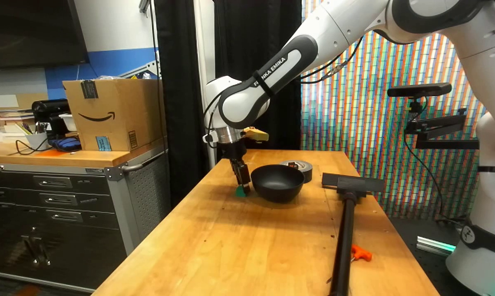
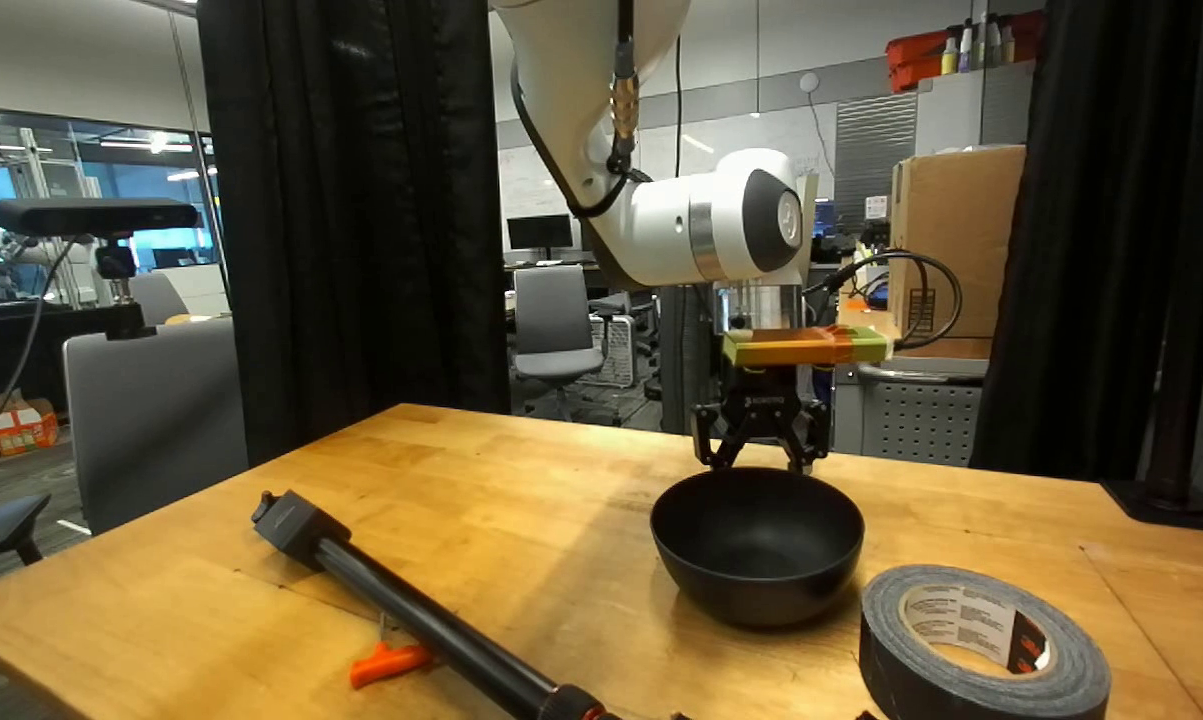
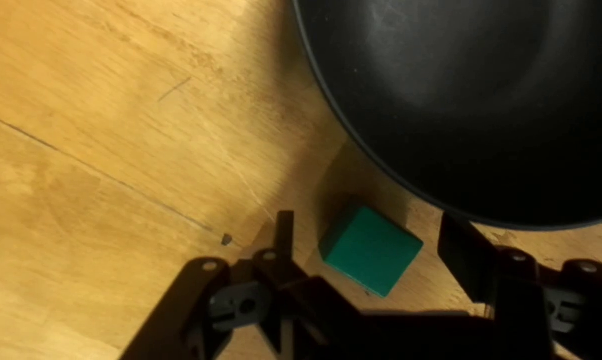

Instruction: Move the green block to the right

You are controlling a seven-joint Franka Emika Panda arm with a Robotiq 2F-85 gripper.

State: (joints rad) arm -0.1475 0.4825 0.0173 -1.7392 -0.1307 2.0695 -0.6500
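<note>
The green block [image 3: 373, 252] lies on the wooden table, turned at an angle, between the two fingers of my gripper [image 3: 367, 225] in the wrist view. There is a gap on each side of it. In an exterior view the green block [image 1: 240, 192] shows beside my lowered gripper [image 1: 245, 189]. My gripper [image 2: 760, 462] is open and points down behind the black bowl [image 2: 758, 560], which hides the block there. The black bowl [image 3: 456, 100] is close to the block, and its rim comes right up to one finger in the wrist view. I cannot tell whether they touch.
A roll of grey tape [image 2: 921, 670] stands beside the bowl. A long black pole with a flat head [image 1: 344, 242] lies on the table [image 1: 247, 246]. A small orange-handled tool [image 2: 389, 664] lies next to the pole.
</note>
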